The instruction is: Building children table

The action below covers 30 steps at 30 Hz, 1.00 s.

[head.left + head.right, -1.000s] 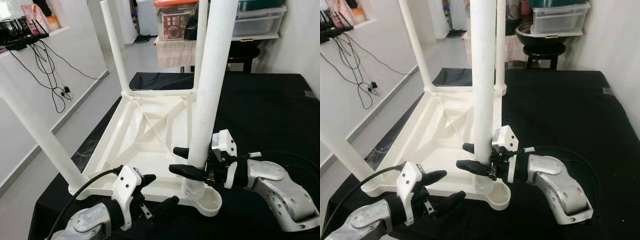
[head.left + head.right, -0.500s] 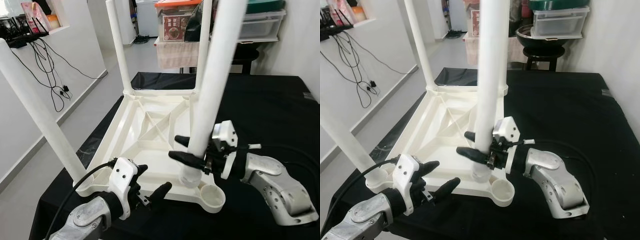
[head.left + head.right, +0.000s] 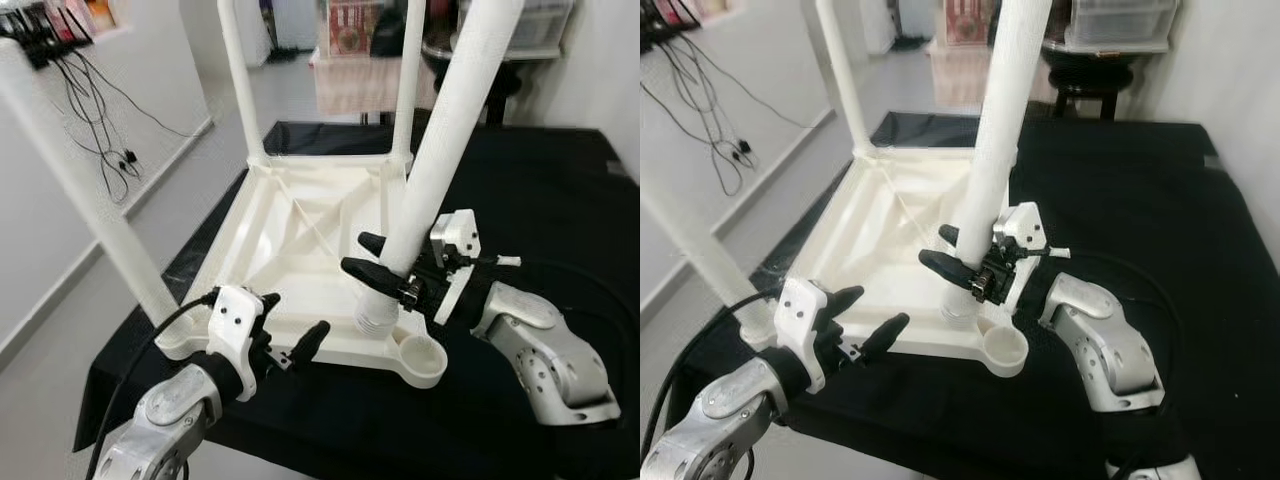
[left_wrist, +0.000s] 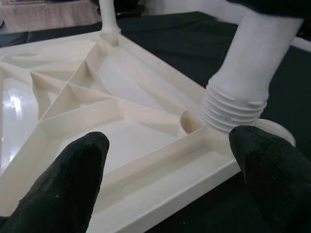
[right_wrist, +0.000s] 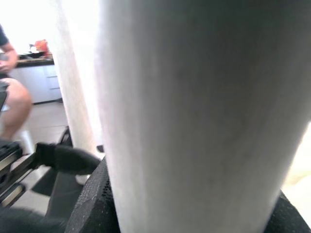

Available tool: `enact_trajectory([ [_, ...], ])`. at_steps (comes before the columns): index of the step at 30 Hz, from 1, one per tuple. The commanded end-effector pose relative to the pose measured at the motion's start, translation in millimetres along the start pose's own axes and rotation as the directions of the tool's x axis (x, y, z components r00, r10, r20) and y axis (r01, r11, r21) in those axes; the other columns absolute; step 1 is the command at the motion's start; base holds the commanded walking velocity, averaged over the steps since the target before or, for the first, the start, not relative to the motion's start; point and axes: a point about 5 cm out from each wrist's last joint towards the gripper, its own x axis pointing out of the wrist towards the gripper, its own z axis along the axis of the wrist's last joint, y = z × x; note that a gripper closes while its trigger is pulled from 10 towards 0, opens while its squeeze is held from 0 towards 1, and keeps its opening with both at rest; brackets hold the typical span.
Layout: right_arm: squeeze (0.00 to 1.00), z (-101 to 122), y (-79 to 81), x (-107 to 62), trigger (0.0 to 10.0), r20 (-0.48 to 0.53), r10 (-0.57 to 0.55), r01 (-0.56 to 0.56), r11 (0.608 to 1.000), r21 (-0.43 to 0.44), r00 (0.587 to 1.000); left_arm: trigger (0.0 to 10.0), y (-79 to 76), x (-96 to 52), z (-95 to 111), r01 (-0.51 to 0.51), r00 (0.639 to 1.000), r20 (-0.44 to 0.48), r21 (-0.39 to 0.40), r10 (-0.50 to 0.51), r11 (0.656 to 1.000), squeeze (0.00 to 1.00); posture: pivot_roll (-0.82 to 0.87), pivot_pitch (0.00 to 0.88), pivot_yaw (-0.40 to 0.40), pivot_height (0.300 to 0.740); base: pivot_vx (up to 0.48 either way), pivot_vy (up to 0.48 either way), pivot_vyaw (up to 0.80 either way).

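- A tangle of black cables [image 3: 95,110] hangs down the white wall at the far left, above the pale floor.
- A white plastic children's tabletop [image 3: 290,260] lies upside down, ribbed underside up, on the left part of a surface covered with black cloth [image 3: 540,210].
- Three white cylindrical legs stand in its corner sockets: a near-left leg [image 3: 90,190], a far-left leg [image 3: 238,80] and a far-right leg [image 3: 405,85].
- The left gripper [image 3: 290,345] hovers just off the tabletop's near edge, its two black fingers [image 4: 73,184] spread wide with nothing between them.
- In the left wrist view the fingers frame the near rim and the ribbed inside of the tabletop.
- A fourth white plastic leg [image 3: 440,150] leans tilted, top toward the right, with its threaded lower end [image 3: 375,318] resting just inside the tabletop's near-right corner.
- The round near-right corner socket [image 3: 420,355] sits open just beside that threaded end.
- The right gripper [image 3: 378,265] is clamped around the tilted leg low down, one black finger on each side.
- Its silver arm [image 3: 545,345] reaches in from the right across the black cloth.
- A black round stool [image 3: 1085,75] and stacked storage boxes stand beyond the far edge.
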Motion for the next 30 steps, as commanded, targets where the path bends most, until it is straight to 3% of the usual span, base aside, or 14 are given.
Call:
enact_trajectory([
  [1,0.0,3.7,-1.2,2.3,10.0,0.017,-0.016,0.016,1.0,-0.018,1.0,10.0,4.5,-1.1,-3.1,-0.036,0.999,-0.009,-0.007,0.036,0.999,0.0,-0.05,0.027,0.053,0.74,0.0,0.0,0.0],
  [17,0.0,0.3,-1.7,7.9,10.0,0.008,-0.052,0.052,0.998,-0.018,0.999,10.0,6.5,-1.7,-7.9,-0.058,0.998,-0.02,-0.037,0.057,0.998,0.0,-0.05,0.027,0.048,0.74,0.0,0.0,0.0],
  [22,0.0,-0.5,-0.8,9.0,10.0,0.007,-0.051,0.051,0.999,-0.016,0.999,10.0,6.0,-1.5,-9.0,-0.06,0.998,-0.021,-0.043,0.059,0.997,0.0,-0.05,0.028,0.047,0.74,-0.442,0.0,0.0],
  [30,0.0,-2.0,0.6,9.6,10.0,0.001,-0.052,0.052,0.998,-0.02,0.999,10.0,7.5,-2.0,-9.7,-0.068,0.998,-0.02,-0.045,0.067,0.997,0.0,-0.05,0.025,0.049,0.74,0.0,0.0,0.0],
])
